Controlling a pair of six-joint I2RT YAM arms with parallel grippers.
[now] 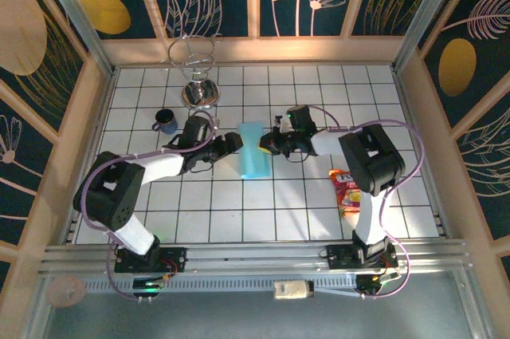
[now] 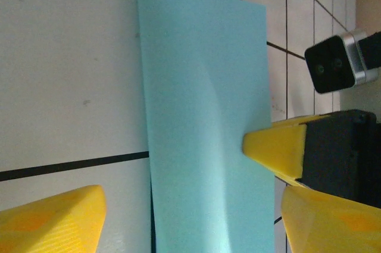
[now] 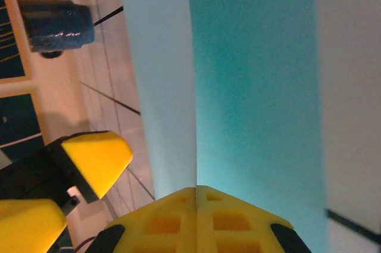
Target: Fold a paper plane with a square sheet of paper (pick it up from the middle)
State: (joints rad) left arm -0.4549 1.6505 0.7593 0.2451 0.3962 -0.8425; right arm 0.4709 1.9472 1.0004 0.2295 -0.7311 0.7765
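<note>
Currently paper [image 1: 253,150] is mid-counter [image 1: 239,203], folded into a strip, long axis running near-to-far. Right tool [image 1: 268,144] pinches its right edge. Left tool [image 1: 234,143] is spread at the left edge.

Left gripper [image 1: 236,143] jaws apart, right gripper [image 1: 268,145] jaws pinched shut

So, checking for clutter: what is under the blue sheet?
White tiled table runs up to the edges of the square sheet of paper; the patch directly beneath is covered.
</note>
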